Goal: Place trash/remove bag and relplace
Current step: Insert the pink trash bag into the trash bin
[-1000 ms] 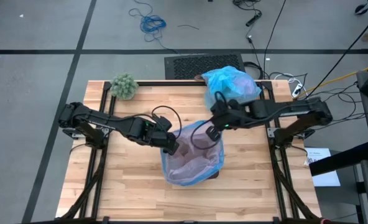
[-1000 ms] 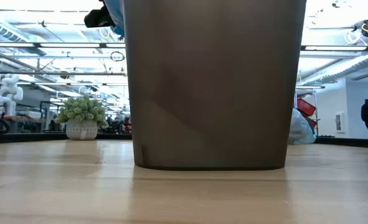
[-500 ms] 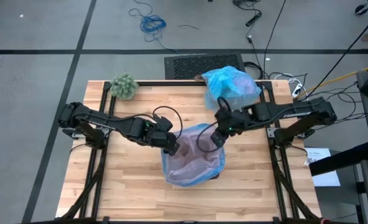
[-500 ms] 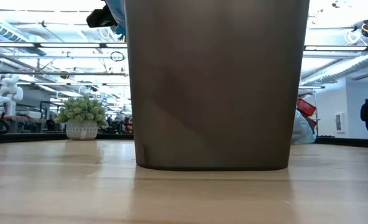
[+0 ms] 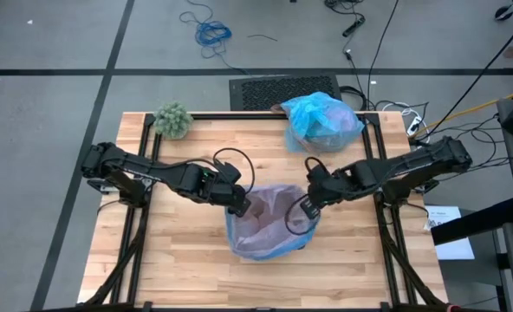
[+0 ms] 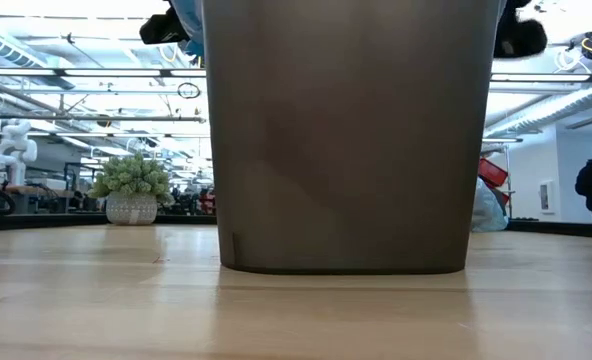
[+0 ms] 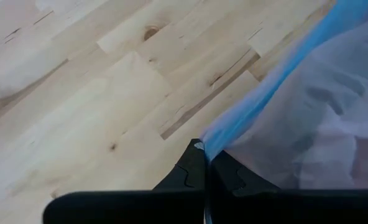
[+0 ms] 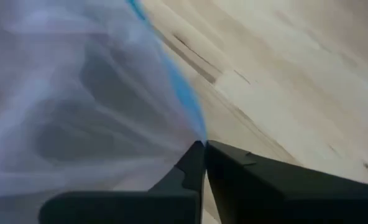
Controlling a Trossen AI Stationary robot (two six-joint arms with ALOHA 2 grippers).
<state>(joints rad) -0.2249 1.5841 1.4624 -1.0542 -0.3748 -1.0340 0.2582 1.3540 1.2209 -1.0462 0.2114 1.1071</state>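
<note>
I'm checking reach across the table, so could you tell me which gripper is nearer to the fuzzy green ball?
Left. The left gripper grips the pink bag's rim nearer the fuzzy green ball; the right gripper grips the opposite rim, farther away.

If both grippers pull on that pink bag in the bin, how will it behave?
The pink bag is probably floppy: it sags in wrinkles between the left gripper and right gripper. Its thin see-through film looks light, likely stretching or tearing under hard pulls.
</note>
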